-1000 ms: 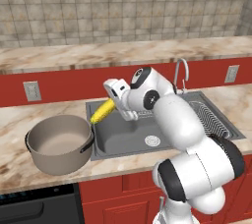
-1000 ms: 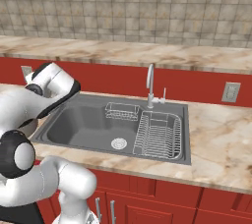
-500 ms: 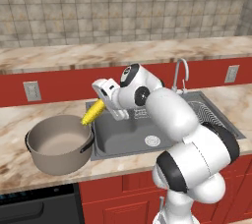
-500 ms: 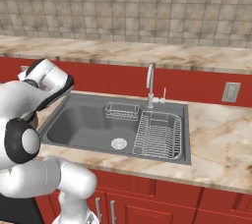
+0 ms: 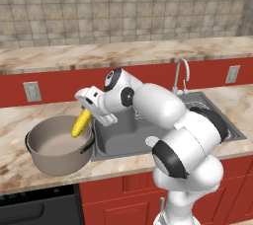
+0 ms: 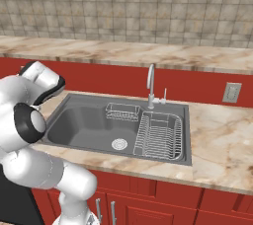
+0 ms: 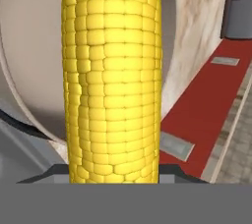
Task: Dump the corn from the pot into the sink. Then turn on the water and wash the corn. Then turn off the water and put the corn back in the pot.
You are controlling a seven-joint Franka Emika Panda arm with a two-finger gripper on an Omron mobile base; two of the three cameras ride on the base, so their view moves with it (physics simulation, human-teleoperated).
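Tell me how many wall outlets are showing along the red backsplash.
3: one grey outlet plate on the red backsplash left of the taupe-grey pot, another right of the curved silver faucet, and one farther left, seen in the hand view. More may be hidden.

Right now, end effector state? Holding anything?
End effector: closed on the corn, held over the pot.

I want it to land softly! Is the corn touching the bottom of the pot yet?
Apart. In the left base view the corn hangs tilted from the gripper over the pot, its low tip up by the rim, bare beige floor below.
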